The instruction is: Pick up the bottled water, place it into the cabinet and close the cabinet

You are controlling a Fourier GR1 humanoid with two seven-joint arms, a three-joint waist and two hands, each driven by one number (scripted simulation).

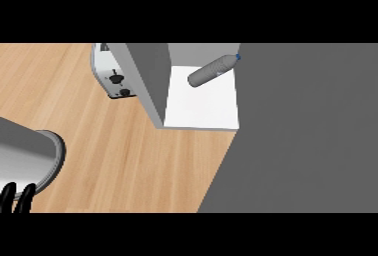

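Observation:
The bottled water (210, 72) is a grey bottle with a blue cap. It lies on its side on the white shelf (203, 107) inside the cabinet, cap pointing to the far right. A grey side wall (151, 80) bounds the cabinet on the left. A large grey door panel (306, 130) fills the right of the head view. My left hand (16, 197) shows at the lower left edge with curved black fingers and holds nothing, far from the bottle. My right hand does not show.
A silver toaster (111, 75) with black knobs stands on the wooden counter (125, 160) just left of the cabinet wall. A grey metal cylinder stands on the counter's lower left.

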